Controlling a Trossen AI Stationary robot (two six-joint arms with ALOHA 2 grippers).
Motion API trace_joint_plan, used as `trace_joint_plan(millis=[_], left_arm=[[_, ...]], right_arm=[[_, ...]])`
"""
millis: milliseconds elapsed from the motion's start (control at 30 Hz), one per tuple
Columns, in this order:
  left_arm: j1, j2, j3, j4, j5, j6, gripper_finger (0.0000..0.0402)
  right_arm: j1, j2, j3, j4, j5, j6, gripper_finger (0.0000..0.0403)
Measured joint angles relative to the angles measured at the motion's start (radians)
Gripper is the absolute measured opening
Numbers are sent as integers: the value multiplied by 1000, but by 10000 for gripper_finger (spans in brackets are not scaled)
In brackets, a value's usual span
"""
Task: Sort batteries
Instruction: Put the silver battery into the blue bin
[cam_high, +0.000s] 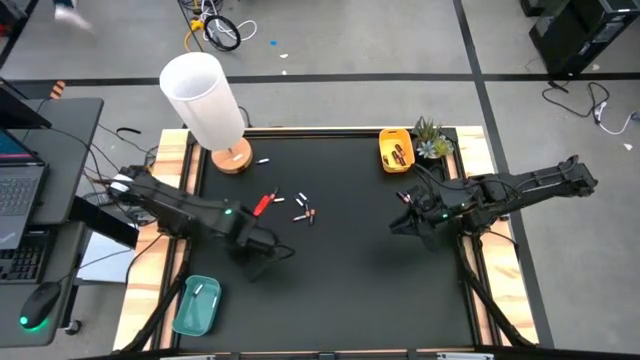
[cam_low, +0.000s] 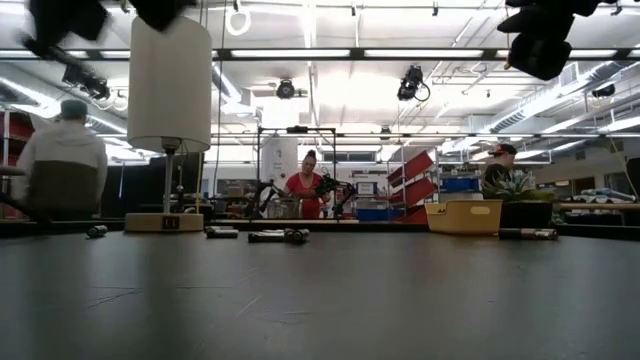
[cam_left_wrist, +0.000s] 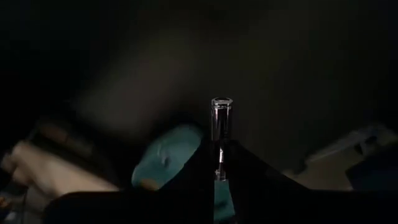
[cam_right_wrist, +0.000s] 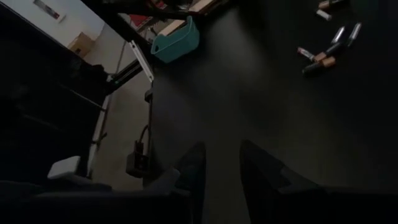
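1. Left gripper (cam_left_wrist: 219, 163) up over the black mat (cam_high: 340, 290), pinching a red battery (cam_left_wrist: 220, 121) upright between pressed fingers; right gripper (cam_right_wrist: 219, 163) parked mid-right, spread and empty.
2. Teal tray (cam_high: 196, 306) near the front-left corner, yellow tray (cam_high: 396, 149) far right.
3. Loose batteries (cam_high: 305, 212) scattered mid-mat.
4. Light, stiff, slick, probably prone to rolling; best pinched across the middle.

No words, numbers or signs can be read anywhere. The lamp base (cam_low: 164, 222) has a small dark mark on its front, but it is too tiny to make out. The yellow tray (cam_low: 464, 216) has pale marks on its side, also too small.
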Motion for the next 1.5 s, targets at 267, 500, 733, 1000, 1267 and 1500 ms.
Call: trace_joint_plan(millis=[267, 500, 733, 1000, 1267, 1500], left_arm=[[-253, -84, -35, -29, 49, -289, 34], [-456, -88, -197, 244, 108, -554, 34], [-575, -87, -413, 646, 27, -824, 34], [-613, -88, -528, 751, -25, -1007, 84], [-612, -87, -536, 768, -29, -1011, 190], [-612, -87, -492, 743, -67, -986, 201]], right_arm=[[0, 0, 0, 28, 28, -44, 85], [-1, 0, 0, 92, 48, -64, 85], [-8, 0, 0, 90, 47, -28, 85], [-8, 0, 0, 90, 29, 23, 85], [-8, 0, 0, 90, 29, 35, 85], [-11, 0, 0, 94, 41, 32, 85]])
